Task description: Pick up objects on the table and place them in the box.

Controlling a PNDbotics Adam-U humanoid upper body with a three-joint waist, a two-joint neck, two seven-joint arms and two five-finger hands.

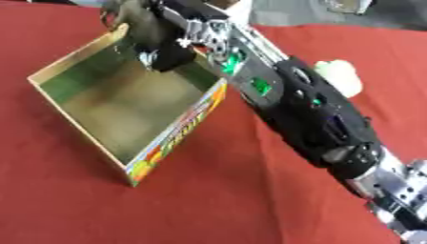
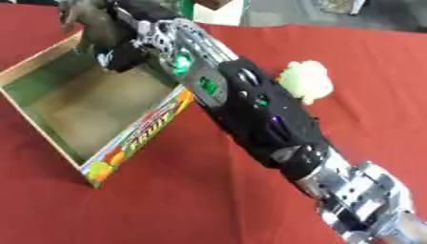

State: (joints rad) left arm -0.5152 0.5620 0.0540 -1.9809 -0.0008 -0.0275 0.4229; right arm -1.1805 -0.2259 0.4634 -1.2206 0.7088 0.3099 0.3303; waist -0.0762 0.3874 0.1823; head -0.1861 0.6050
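You have one box [image 1: 92, 138] on the red tabletop [image 1: 233, 200], an open cardboard tray with a colourful fruit print along its near side wall, and nothing shows on its bare floor. There is one pale, lumpy, whitish-green object [image 2: 305, 80] lying on the cloth to the right of your arm, well apart from the box and partly hidden behind the arm in the left eye view. There is also one dull grey-green object [image 1: 137, 21], long and bent in shape, up at the far corner of the box; what it is cannot be made out. Only one arm shows: your right arm [image 1: 309, 109] runs in from the lower right corner and crosses diagonally over the far right wall of the box. Your right hand [image 1: 167, 50] is over the far end of the box, above its inside, with the fingers curled round the lower part of the grey-green object, so the hand is gripping it. The object stands out above the hand and over the box's far rim; whether it touches the rim cannot be told. Your left hand shows in neither view.
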